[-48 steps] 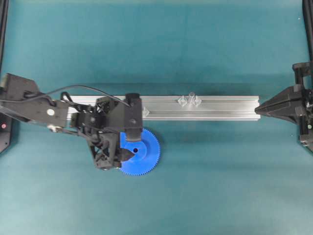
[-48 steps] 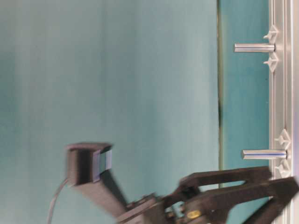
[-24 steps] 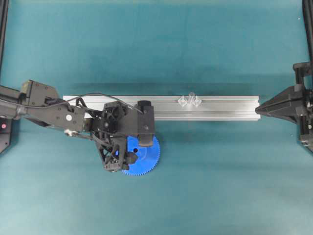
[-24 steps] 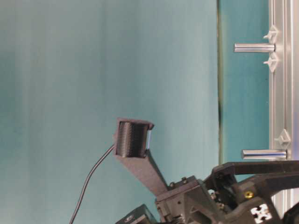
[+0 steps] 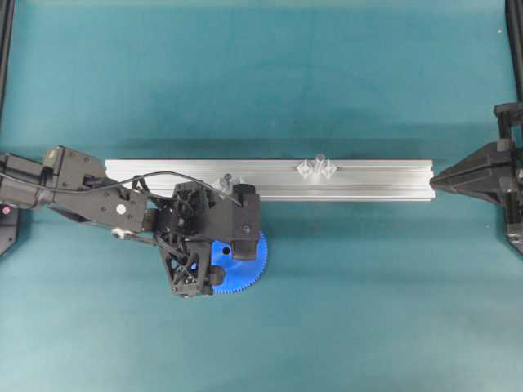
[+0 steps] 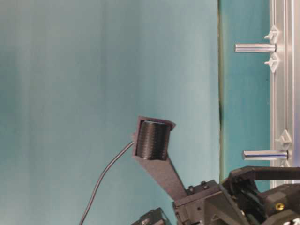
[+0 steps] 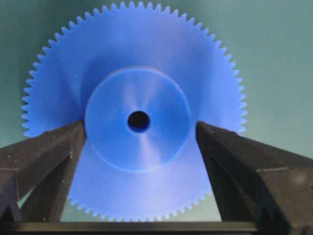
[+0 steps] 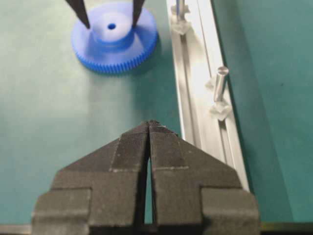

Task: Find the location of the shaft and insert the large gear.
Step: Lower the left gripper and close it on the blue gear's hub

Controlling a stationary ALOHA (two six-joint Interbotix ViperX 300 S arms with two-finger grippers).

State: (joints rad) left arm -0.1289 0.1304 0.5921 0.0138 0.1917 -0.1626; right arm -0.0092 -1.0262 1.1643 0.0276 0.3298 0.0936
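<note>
A teal mat (image 5: 351, 310) covers the whole work surface, smooth and matte, lit evenly from above with soft shadows and a paler sheen toward the far side. Dark frame posts (image 5: 6, 49) stand at the upper left and upper right edges of the overhead view. In the table-level view, a plain pale teal backdrop (image 6: 93, 70) fills the space behind the surface
</note>
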